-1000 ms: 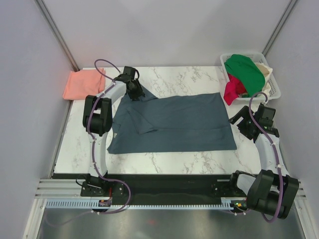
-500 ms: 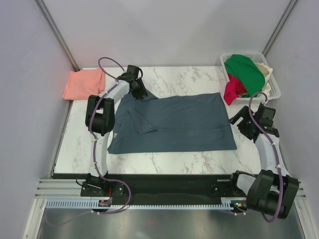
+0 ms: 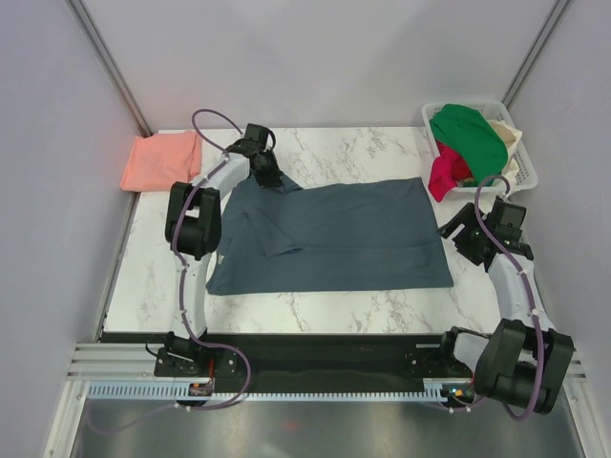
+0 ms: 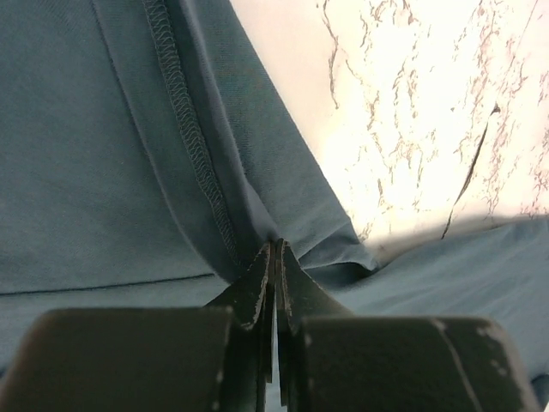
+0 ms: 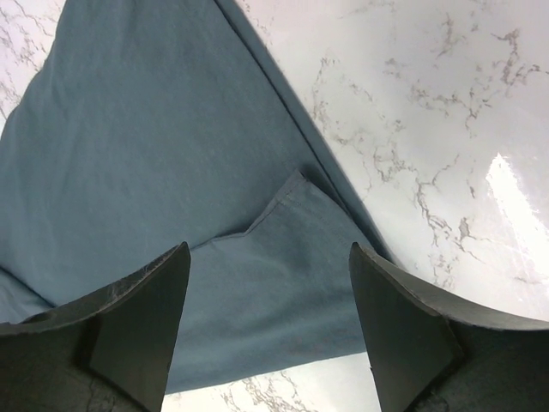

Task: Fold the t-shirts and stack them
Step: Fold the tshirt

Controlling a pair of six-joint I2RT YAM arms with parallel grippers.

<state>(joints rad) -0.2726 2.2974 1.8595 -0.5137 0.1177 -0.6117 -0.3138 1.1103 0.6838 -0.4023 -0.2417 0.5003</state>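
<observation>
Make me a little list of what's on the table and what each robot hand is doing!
Blue t-shirt: spread out in the middle, a flap folded over at its left side
Pink t-shirt: folded, far left corner
Left gripper: shut, pinching the blue t-shirt's far left corner
Right gripper: open, over the blue t-shirt's right edge, holding nothing
Basket: far right corner, holds green, red and cream clothes

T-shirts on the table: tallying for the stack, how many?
2: the slate-blue t-shirt spread mid-table, the salmon-pink t-shirt at the far left corner. Clothes in the basket may hide more.
</observation>
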